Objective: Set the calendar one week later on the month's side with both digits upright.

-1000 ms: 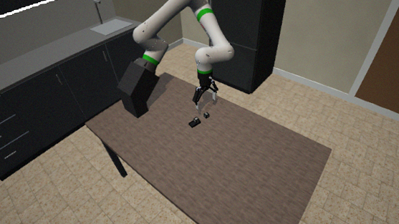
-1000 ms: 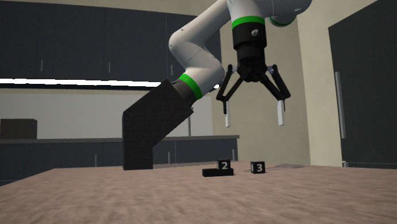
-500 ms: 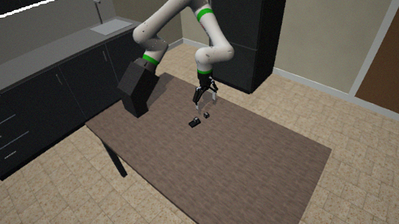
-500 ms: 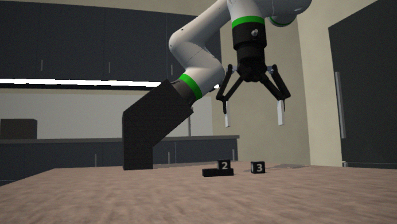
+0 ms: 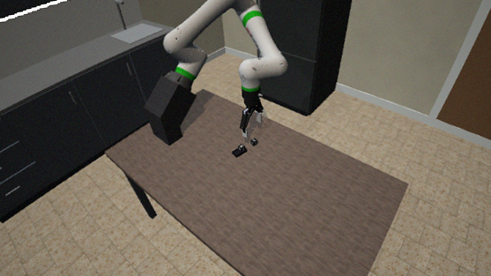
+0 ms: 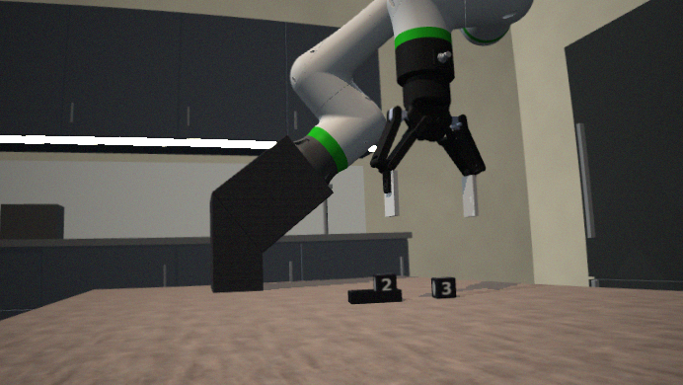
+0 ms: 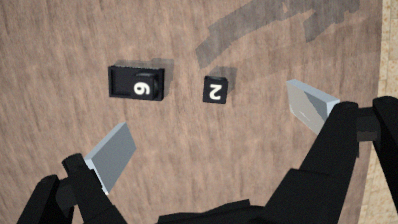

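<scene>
The small black tray point(image 5: 237, 153) point(image 6: 361, 297) point(image 7: 111, 82) lies flat on the table. One black cube point(image 5: 241, 147) point(image 6: 385, 283) point(image 7: 144, 86) stands in one end of it, with an upright white 2 facing the exterior camera and a 6 or 9 on top. The other end of the tray is empty. The second cube point(image 5: 254, 142) point(image 6: 443, 287) point(image 7: 215, 90) stands flat on the table beside that occupied end, apart from the tray. It shows an upright 3 to the exterior view and a 2 on top. My gripper point(image 5: 253, 128) point(image 6: 431, 215) point(image 7: 207, 116) is wide open and empty, well above the table and cubes.
The table point(image 5: 293, 198) point(image 6: 207, 336) point(image 7: 170, 160) carries the arm's dark pedestal point(image 5: 169, 109) point(image 6: 242, 232) behind the tray. The table's edge and the tiled floor point(image 7: 390, 50) show at the right of the wrist view. A dark fridge point(image 5: 290, 16) point(image 6: 637, 173) stands beyond the table.
</scene>
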Action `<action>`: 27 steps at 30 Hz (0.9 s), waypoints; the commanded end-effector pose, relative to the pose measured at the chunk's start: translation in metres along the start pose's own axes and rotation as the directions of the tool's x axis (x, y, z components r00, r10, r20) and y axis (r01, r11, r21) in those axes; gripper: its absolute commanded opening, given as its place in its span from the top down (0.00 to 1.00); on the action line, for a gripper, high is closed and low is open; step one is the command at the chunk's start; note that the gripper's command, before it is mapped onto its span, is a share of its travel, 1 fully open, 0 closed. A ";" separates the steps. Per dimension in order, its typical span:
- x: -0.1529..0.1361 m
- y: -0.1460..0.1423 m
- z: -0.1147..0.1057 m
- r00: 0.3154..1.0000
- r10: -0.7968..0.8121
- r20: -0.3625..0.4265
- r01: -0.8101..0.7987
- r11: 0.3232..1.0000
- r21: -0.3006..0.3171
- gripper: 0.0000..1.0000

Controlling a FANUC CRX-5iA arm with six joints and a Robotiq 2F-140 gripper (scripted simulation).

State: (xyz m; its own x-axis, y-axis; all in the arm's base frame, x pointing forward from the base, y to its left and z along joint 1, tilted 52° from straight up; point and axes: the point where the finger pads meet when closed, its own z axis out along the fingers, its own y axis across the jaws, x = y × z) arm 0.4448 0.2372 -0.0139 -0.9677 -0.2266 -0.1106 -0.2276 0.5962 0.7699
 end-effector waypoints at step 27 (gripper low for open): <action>0.008 -0.027 0.000 0.566 -0.825 0.010 0.825 0.566 0.002 0.00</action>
State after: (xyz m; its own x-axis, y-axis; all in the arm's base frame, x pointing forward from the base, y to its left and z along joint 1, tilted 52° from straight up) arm 0.4431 0.2214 -0.0332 -0.4582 -0.6013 -0.6546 -0.8823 0.2185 0.4168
